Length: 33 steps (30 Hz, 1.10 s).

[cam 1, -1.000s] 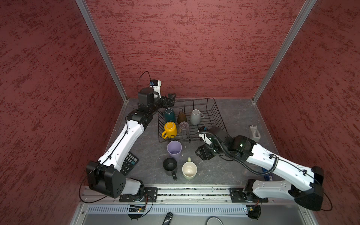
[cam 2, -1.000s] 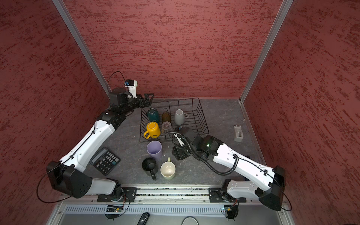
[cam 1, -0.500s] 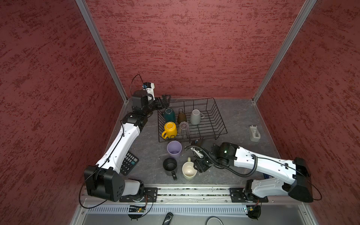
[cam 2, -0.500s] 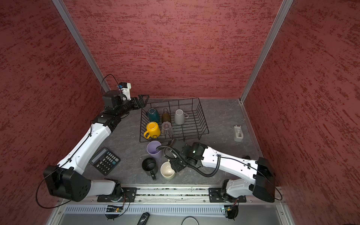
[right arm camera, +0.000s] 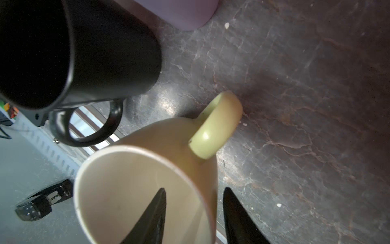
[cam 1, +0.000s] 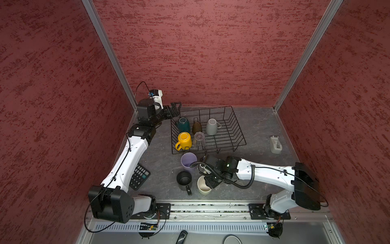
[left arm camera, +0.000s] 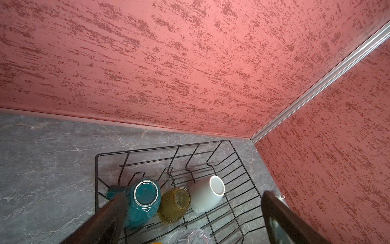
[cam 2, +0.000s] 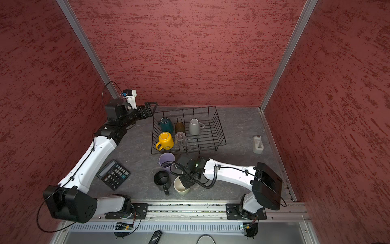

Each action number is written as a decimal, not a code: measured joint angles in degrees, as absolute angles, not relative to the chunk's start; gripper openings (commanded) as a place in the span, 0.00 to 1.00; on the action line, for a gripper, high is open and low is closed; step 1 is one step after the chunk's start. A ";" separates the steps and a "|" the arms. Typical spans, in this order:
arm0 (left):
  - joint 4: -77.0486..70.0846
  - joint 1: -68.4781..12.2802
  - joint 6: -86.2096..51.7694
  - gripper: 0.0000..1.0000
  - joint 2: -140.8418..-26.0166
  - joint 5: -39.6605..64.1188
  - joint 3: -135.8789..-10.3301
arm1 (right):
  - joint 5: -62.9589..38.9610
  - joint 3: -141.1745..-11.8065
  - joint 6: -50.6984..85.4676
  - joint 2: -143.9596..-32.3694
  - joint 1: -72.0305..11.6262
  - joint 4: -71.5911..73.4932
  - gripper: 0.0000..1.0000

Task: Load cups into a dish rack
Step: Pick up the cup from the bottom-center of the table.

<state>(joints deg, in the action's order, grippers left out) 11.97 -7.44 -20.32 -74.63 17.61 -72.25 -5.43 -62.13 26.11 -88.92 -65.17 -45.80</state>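
In both top views, starting from the left, a calculator (cam 1: pixel 139 177) lies on the counter (cam 1: pixel 160 156). The left gripper (cam 1: pixel 176 108) hovers by the far-left corner of the dish rack (cam 1: pixel 234 126), fingers wide and empty. Five cups sit upturned in the rack: teal mug (cam 1: pixel 183 124), yellow mug (cam 1: pixel 184 139), brown glass (cam 1: pixel 197 127), clear ribbed glass (cam 1: pixel 199 137) and grey mug (cam 1: pixel 211 126). Three wait on the counter just near of it: lilac tumbler (cam 1: pixel 188 161), black mug (cam 1: pixel 184 180) and cream mug (cam 1: pixel 203 187). I'd call it a bit over half done. Only the right wrist view shows how the right gripper (right arm camera: pixel 194 190) stands: fingers (right arm camera: pixel 152 215) partly apart, one inside the cream mug and one outside, seemingly not pinching its wall.
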 measured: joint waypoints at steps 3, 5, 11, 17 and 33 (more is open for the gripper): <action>11.90 -7.09 -20.45 1.00 -74.54 18.00 -71.99 | -3.73 -62.24 25.93 -90.72 -65.17 -45.87 0.36; 11.90 -6.83 -20.71 1.00 -74.54 18.09 -71.88 | -2.76 -62.52 25.89 -91.61 -65.17 -45.87 0.34; 11.66 -6.24 -21.02 1.00 -74.24 18.26 -71.00 | -0.08 -63.72 25.89 -92.29 -65.19 -46.37 0.23; 9.98 -5.93 -21.28 1.00 -74.24 19.11 -70.26 | 1.56 -64.14 26.11 -92.01 -65.21 -49.04 0.03; -6.33 -7.40 -19.22 1.00 -72.84 24.27 -61.65 | 3.05 -72.64 27.22 -75.11 -54.81 -59.61 0.00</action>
